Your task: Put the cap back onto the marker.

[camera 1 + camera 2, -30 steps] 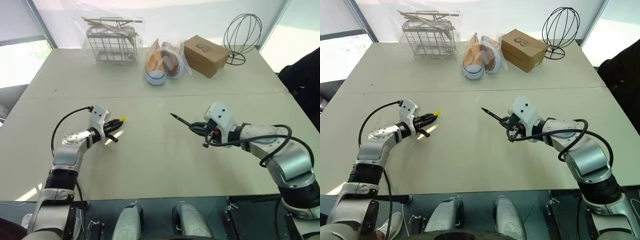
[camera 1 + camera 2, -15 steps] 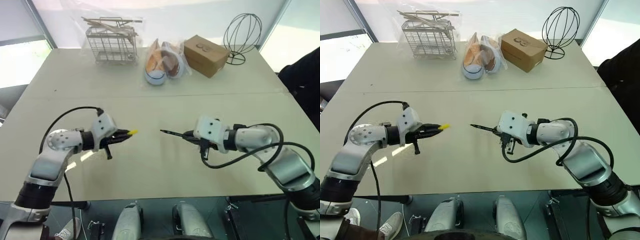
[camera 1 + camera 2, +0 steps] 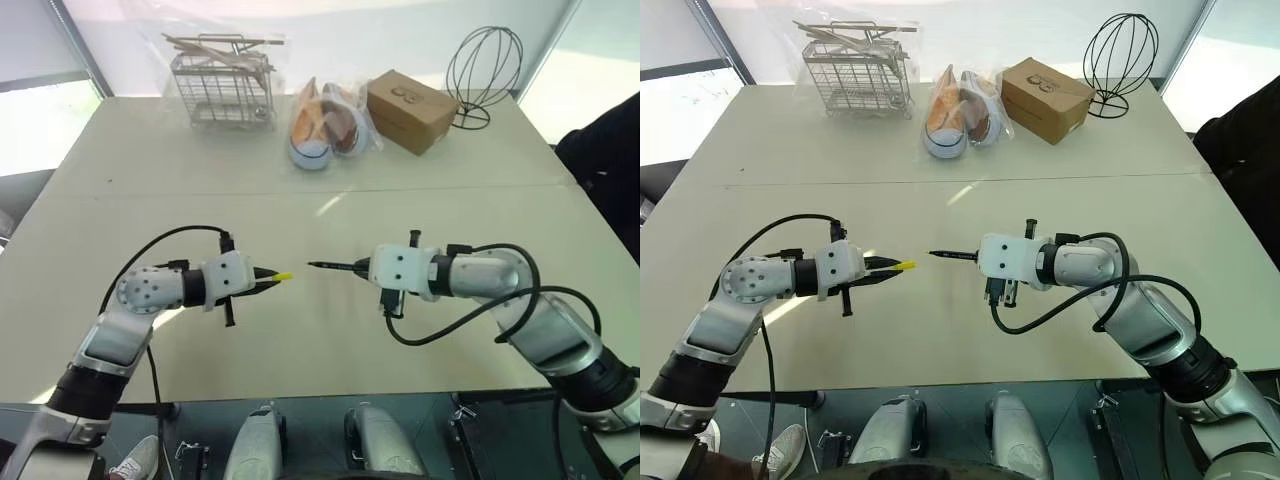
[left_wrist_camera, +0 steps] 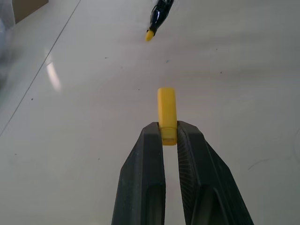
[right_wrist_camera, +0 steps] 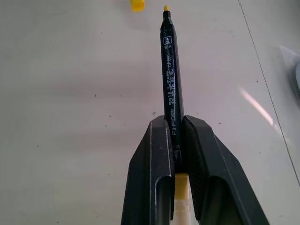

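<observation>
**Cap and marker held tip to tip above the table**

The left gripper (image 4: 169,133) is clamped on the cap (image 4: 167,110); the yellow cap is pinched at its rear end between the two black fingers (image 4: 146,173), most of it sticking out past the tips. The right gripper (image 5: 174,125) is clamped on the marker (image 5: 170,75), gripped low on the black barrel, the long front part with white print and a small yellow tip sticking out.

In the left eye view the cap (image 3: 283,276) is seen at centre frame, just left of the marker (image 3: 335,266), the marker tip aimed at it with a small gap between them. Both are held above the table (image 3: 300,200), not touching it. The two arms come in from lower left and lower right.

Along the top of the frame are seen a wire basket (image 3: 223,80) in plastic at upper left, bagged shoes (image 3: 325,122) at top centre, a cardboard box (image 3: 410,111) beside them, and a black wire frame (image 3: 484,70) at upper right.
</observation>
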You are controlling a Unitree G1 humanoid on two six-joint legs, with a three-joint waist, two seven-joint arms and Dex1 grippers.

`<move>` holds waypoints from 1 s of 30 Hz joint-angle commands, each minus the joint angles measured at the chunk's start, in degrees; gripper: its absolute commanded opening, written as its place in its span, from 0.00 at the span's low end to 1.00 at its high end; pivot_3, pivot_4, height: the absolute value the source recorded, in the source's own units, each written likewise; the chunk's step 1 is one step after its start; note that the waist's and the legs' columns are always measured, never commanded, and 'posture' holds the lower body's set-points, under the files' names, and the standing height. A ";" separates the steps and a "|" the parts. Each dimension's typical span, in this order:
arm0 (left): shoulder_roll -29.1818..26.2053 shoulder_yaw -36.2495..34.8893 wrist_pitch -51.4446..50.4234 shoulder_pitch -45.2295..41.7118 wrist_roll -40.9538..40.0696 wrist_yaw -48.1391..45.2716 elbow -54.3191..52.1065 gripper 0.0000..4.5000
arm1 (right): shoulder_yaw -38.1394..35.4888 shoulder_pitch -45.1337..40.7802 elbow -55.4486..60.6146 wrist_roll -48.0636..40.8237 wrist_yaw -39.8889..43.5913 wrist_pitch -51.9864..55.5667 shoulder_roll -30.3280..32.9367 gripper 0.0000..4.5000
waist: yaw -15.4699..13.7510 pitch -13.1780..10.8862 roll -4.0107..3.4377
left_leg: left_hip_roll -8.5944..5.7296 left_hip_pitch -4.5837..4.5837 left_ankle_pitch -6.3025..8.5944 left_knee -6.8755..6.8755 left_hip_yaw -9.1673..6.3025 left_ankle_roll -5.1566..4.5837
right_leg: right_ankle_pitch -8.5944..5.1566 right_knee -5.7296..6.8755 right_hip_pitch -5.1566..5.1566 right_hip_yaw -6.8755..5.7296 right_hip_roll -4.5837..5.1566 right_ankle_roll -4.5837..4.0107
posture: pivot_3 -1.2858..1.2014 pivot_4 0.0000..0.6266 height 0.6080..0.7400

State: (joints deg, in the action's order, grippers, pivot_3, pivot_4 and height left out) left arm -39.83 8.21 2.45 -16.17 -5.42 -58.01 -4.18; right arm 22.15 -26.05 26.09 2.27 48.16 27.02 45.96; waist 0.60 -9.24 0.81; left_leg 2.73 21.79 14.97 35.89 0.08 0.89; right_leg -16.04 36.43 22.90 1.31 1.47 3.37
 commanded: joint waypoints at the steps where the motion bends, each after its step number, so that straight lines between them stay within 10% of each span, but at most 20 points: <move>1: 0.17 0.07 2.36 -1.42 0.76 0.33 -0.28 0.00 | -0.46 -1.31 0.00 1.94 0.33 -2.08 -0.66 0.00 | 0.03 0.00 0.00 | 0.00 0.01 0.00 0.01 0.00 0.00 | 0.00 0.00 0.00 0.00 0.00 0.00 | 0.52 0.24 1.00; 30: 2.11 1.41 1.01 -5.40 0.95 0.34 -0.04 0.00 | -1.31 -0.72 -3.29 8.18 2.28 -7.98 -2.96 0.00 | 0.08 0.00 0.00 | -0.02 -0.02 0.00 0.13 -0.01 -0.01 | 0.09 0.18 0.00 0.00 -0.06 0.17 | 0.52 0.24 1.00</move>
State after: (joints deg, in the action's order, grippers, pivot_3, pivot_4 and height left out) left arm -37.88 10.07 3.10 -20.49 -4.21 -57.94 -3.34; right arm 22.22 -26.03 22.22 10.06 50.37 20.29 43.31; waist 0.67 -9.23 0.82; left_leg 2.71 21.77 14.97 36.02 0.08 0.89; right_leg -15.95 36.62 22.90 1.31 1.41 3.53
